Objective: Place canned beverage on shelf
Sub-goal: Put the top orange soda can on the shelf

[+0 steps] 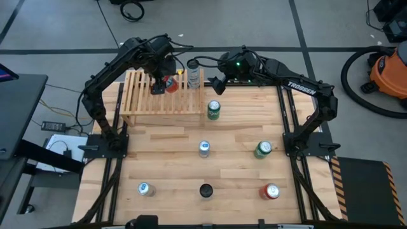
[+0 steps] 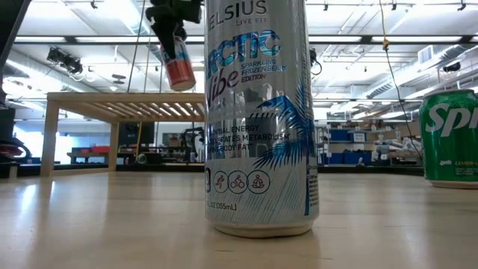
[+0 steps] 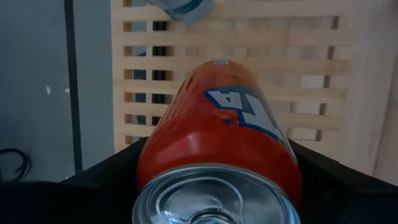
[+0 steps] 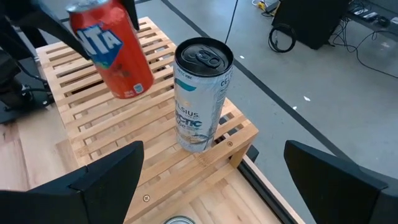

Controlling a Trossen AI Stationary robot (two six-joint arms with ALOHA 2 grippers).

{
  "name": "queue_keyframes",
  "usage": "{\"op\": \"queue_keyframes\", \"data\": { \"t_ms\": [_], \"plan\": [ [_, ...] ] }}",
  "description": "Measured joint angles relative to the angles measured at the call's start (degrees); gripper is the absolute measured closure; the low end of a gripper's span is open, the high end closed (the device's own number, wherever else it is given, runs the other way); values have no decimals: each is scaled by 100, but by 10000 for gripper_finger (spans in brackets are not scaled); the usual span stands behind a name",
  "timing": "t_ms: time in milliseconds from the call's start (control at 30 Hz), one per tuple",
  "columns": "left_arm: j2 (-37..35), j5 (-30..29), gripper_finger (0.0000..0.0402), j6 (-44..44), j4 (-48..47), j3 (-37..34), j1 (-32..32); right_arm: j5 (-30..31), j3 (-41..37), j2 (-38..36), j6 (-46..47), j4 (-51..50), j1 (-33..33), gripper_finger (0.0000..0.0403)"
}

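My left gripper is shut on an orange-red can and holds it in the air over the light-wood slatted shelf at the table's far left. A tall silver can stands upright on the shelf near its right far corner. My right gripper hovers open just right of the shelf, pointing at the silver can with nothing between its fingers. In the low view the orange-red can hangs tilted above the shelf top. My left gripper pinches the orange-red can between its two fingers on opposite sides of the wall near the lid end. The fingers come from above, pointing steeply down. The can hangs below them, tilted, its bottom end clear of the slats.
Several more cans stand on the wooden table: a green one just right of the shelf, a silver-blue one and a green one at mid-table, and silver, black and red ones near the front edge.
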Motion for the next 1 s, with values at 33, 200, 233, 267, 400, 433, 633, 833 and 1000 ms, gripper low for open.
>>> {"op": "queue_keyframes", "data": {
  "t_ms": [33, 200, 233, 267, 400, 433, 633, 833, 1000],
  "plan": [
    [46, -8, 84, 2, -14, 0, 37, 0, 0, 0, 28, 2, 2, 4],
    [339, -104, 84, 0, -12, -7, 71, 0, 0, 0, 166, 0, 10, 5],
    [374, -130, 84, 0, -10, -7, 42, 0, 0, 0, 166, 0, 20, 5],
    [385, -139, 84, 14, -8, -7, 21, 1, 0, 0, 165, -2, 33, 4],
    [385, -110, 84, 210, 89, -7, -11, 2, 0, 0, 164, 0, 75, 5],
    [385, -115, 84, 221, 180, -7, -13, 2, 0, 0, 164, 0, 87, 5],
    [385, -135, 84, 84, 456, -7, -9, 2, 0, 0, 164, 0, 187, 5],
    [385, -120, 84, 83, 275, -7, 30, 4, 0, 0, 164, 1, 298, 4],
    [385, -141, 84, 85, 263, -7, 39, 4, 0, 0, 164, 37, 341, 5]
  ]
}}
